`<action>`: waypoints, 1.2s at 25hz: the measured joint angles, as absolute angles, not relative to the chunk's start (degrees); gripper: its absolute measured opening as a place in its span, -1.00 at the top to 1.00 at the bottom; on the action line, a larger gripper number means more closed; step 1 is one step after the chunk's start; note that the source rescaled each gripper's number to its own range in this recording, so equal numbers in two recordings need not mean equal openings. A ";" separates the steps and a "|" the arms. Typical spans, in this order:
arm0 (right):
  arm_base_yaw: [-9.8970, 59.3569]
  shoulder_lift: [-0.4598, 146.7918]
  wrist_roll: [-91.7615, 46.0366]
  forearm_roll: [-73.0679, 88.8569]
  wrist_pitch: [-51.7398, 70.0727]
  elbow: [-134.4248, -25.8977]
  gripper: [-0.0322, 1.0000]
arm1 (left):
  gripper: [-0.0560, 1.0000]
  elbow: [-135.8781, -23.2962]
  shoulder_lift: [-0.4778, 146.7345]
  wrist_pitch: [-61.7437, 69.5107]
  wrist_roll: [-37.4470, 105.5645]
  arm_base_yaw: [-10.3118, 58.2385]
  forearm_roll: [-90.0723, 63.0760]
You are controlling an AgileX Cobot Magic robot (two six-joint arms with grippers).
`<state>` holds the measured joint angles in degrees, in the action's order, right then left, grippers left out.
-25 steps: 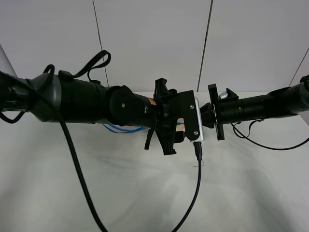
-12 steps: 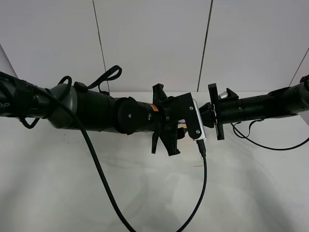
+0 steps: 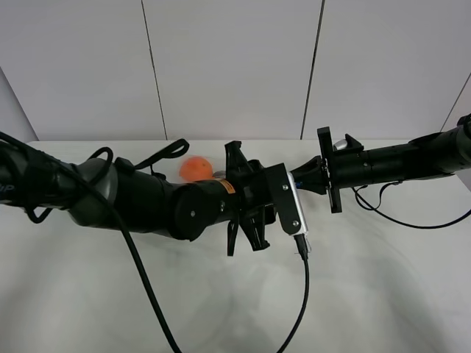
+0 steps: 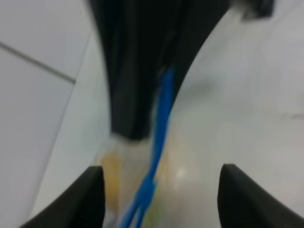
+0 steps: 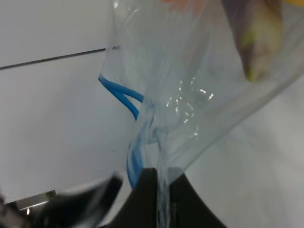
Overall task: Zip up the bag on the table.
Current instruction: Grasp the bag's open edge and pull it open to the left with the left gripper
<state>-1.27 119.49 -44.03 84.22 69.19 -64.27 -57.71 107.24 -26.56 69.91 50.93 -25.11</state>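
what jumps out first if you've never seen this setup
In the high view, the left arm and right arm meet head-on over the white table, an orange peeking out behind the left one. In the right wrist view the right gripper pinches an edge of the clear bag; in the left wrist view its blue zipper strip runs between the left gripper's open fingers.

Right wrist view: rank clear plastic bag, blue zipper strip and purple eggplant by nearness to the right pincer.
1. clear plastic bag: clamped in the right pincer.
2. blue zipper strip: beside it.
3. purple eggplant: inside the bag, far end.
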 joint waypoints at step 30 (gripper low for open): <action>-1.27 119.49 -43.62 84.34 69.19 -64.27 0.94 | 0.10 -57.71 109.89 -34.81 69.85 50.70 -25.21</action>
<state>-1.27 119.49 -43.62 84.34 69.19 -64.27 -57.71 109.89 -34.81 69.85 50.70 -25.21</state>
